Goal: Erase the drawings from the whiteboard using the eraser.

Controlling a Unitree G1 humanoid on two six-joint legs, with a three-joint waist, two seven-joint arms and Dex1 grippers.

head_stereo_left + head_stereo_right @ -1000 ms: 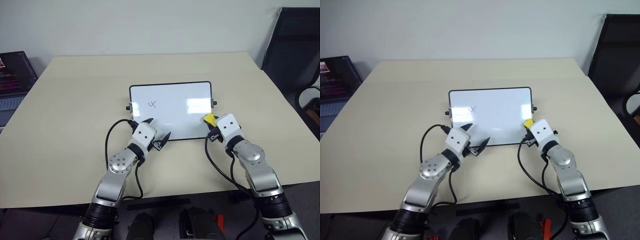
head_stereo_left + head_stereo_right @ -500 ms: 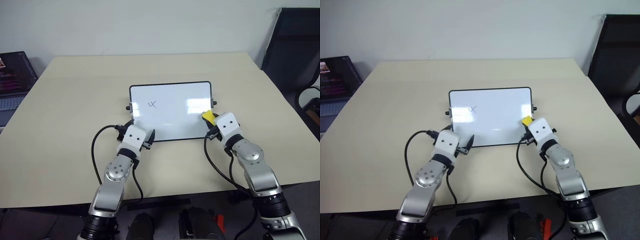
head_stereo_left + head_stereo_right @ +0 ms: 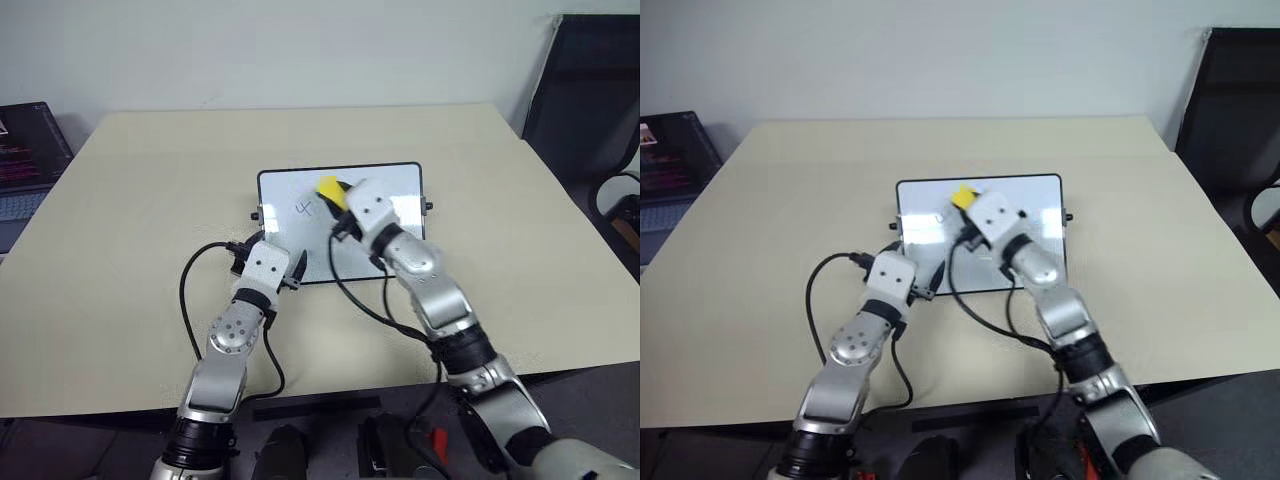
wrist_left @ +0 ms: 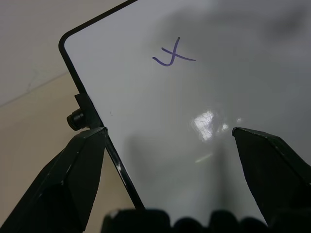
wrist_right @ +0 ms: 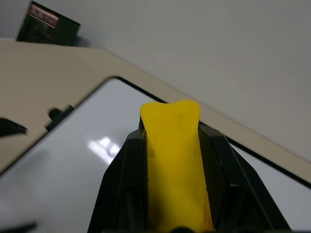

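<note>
Over the glossy whiteboard (image 3: 380,225), right gripper (image 3: 335,196) clamps the yellow eraser (image 3: 329,190) (left gripper (image 3: 292,271) spread).

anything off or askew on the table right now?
Nothing stands out. The whiteboard lies flat and square on the table, one drawing on it. The right hand grips the eraser; the left hand straddles the board's left edge.
</note>
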